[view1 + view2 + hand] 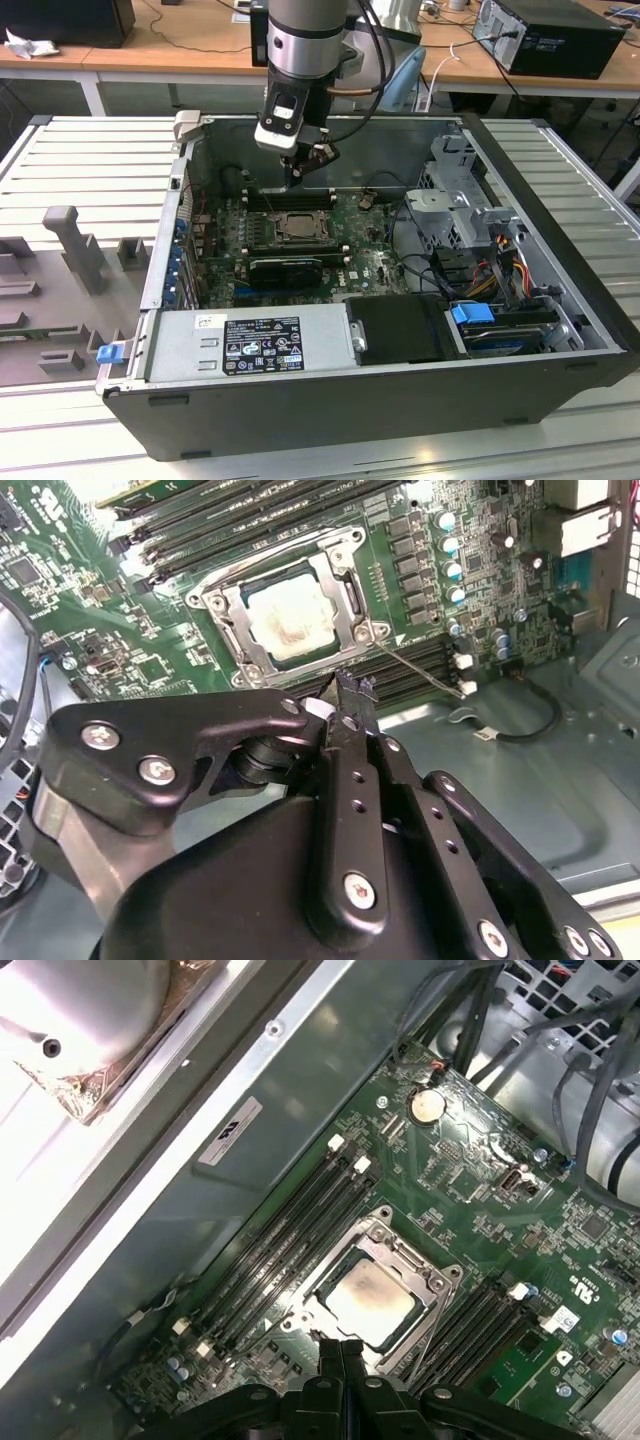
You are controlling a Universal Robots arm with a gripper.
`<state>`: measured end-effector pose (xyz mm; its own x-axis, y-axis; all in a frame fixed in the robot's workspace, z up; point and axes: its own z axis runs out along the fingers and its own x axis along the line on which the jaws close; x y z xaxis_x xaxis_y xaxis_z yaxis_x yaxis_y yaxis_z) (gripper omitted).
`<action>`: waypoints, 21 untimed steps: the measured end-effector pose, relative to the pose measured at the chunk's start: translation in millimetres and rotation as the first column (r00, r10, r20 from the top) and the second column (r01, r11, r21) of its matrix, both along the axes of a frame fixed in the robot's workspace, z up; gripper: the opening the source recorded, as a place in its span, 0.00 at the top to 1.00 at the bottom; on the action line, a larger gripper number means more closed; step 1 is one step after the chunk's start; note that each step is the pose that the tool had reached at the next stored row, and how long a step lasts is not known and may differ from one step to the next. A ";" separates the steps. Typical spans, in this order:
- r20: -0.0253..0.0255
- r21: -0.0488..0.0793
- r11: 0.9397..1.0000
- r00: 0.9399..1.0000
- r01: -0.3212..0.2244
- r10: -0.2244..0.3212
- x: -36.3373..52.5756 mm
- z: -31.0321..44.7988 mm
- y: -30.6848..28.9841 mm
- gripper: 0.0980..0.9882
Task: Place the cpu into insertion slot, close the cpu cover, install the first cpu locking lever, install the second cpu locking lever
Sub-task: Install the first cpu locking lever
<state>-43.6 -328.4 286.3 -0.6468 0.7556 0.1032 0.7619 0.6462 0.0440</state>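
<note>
Currently: slatted table [90,160] spans the exterior view, and the open case [560,260] lies on it across the middle of the frame. Arm [305,40] enters at the upper middle and reaches down into the case. Power supply [250,345] runs along the lower middle of the case. Green board [370,265] lines the case floor. Drive cage [450,200] stands at the exterior view's right.

Gripper [296,180] hangs above the board in the upper middle of the frame, just on the far-wall side of the slot [322,1282] and not touching it. Fingers [330,1360] are pressed together tip to tip with nothing between them; both wrist views agree.

RAM banks [290,1230] flank the slot on two sides.

Cover [410,1250] lies flat over the slot, its silvery frame bordering the cpu [370,1300]. The cpu is seated in the slot; its pale top, with a brownish smear, shows through the cover's opening. In the exterior view it sits at centre frame, slightly left.

Thin rod [420,667] in the second wrist view runs out from one cover corner across a RAM bank; cannot tell whether it is latched. Coin cell [427,1107] sits on the board, well apart from the slot.
</note>
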 end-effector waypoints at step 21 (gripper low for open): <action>0.000 0.000 0.994 0.994 -0.110 0.110 0.0 0.0 0.0 0.99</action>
<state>-43.6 -328.4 286.3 -0.7262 0.6797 0.1032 0.6860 0.7263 0.0440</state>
